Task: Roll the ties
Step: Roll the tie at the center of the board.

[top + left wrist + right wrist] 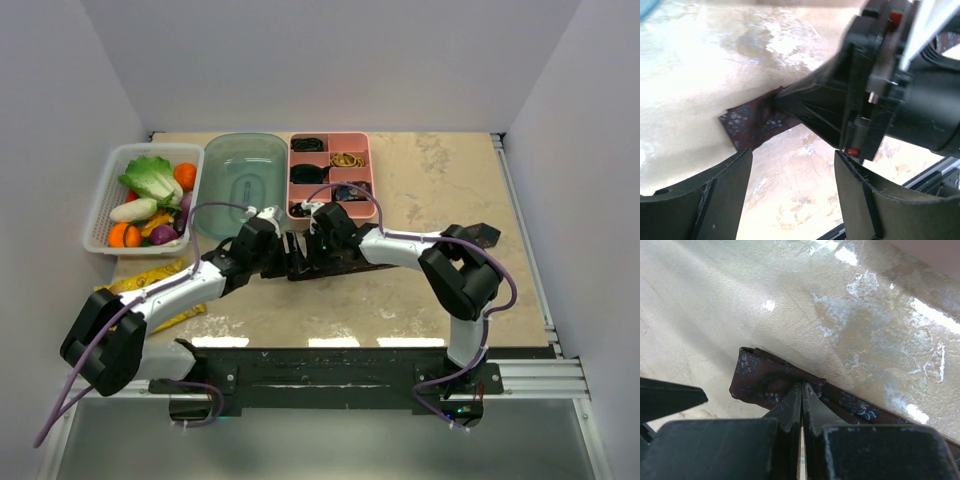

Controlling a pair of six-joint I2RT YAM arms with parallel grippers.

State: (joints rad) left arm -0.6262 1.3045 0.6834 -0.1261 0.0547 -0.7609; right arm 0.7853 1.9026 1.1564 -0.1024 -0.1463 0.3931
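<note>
Right wrist view: we see right claw [801, 388] pressed together, pinching folded end of tie [757, 377], middle of tabletop [730, 290]. Left claw [792, 165] spread, empty, near that end.

The tie [757, 376] vanishes (partly) beneath right tool [801, 388].
</note>
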